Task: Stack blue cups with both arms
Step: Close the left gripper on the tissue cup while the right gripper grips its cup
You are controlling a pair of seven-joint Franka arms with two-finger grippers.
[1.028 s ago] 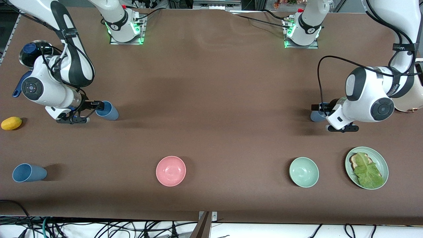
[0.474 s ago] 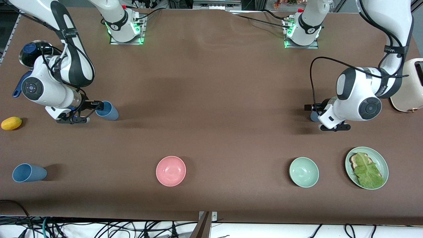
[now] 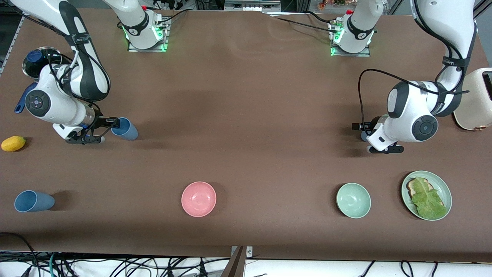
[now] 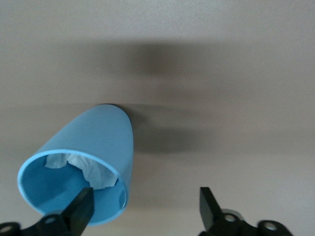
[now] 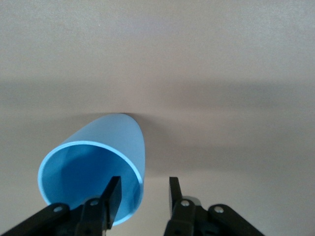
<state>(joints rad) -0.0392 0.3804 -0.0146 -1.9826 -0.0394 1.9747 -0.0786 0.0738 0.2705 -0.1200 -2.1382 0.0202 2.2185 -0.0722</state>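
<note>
Two blue cups sit upright on the brown desk (image 3: 246, 115), one at each arm's end. The right arm's cup (image 3: 125, 128) is mid-blue and empty; the right hand (image 5: 141, 192) straddles its rim wall, one finger (image 5: 113, 194) inside the mouth and the other outside, the gap between them fairly narrow but not yet pinching the wall. The left arm's cup (image 4: 83, 167), largely hidden by the wrist in the front view, has a crumpled bit of white paper (image 4: 83, 167) inside. The left hand (image 4: 147, 209) stands wide, one finger (image 4: 83, 209) just within the rim and the other well clear of the outer wall, so nothing is gripped.

A third blue cup (image 3: 32, 201) stands upright nearer the front camera at the right arm's end. A pink bowl (image 3: 198, 199) and a pale green bowl (image 3: 353, 200) stand along that same near row, with a green plate (image 3: 446, 192) of lettuce on toast (image 3: 426, 198) beside the green bowl. A yellow fruit (image 3: 13, 143) lies near the right arm's edge of the desk.
</note>
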